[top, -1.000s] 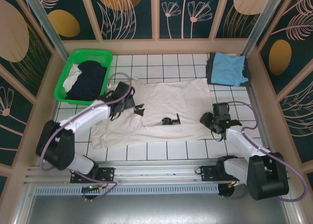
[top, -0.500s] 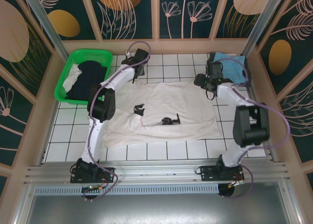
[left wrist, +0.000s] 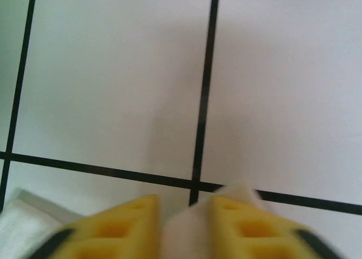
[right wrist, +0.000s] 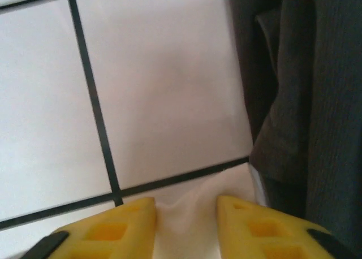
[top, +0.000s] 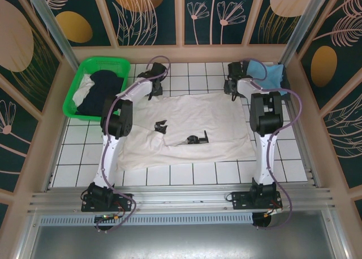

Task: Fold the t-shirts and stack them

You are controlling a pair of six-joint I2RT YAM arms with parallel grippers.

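Left end effector [left wrist: 184,214] and right end effector [right wrist: 185,211] were each closing on a far corner of the large white black-printed cloth t-shirt [top: 192,129], flat and unfolded on the tiled desk [top: 215,171]; a folded light blue t-shirt [top: 264,75] lay far right, a dark navy one [top: 102,89] in the green plastic slotted basket [top: 107,60].

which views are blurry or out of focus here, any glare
Left wrist view: yellow fingers and the white t-shirt edge between them are soft, tile lines sharper. Right wrist view: near fingers blurred too, the dark grey shirt crisper. Top external view: sharp, evenly lit, no strong glare.
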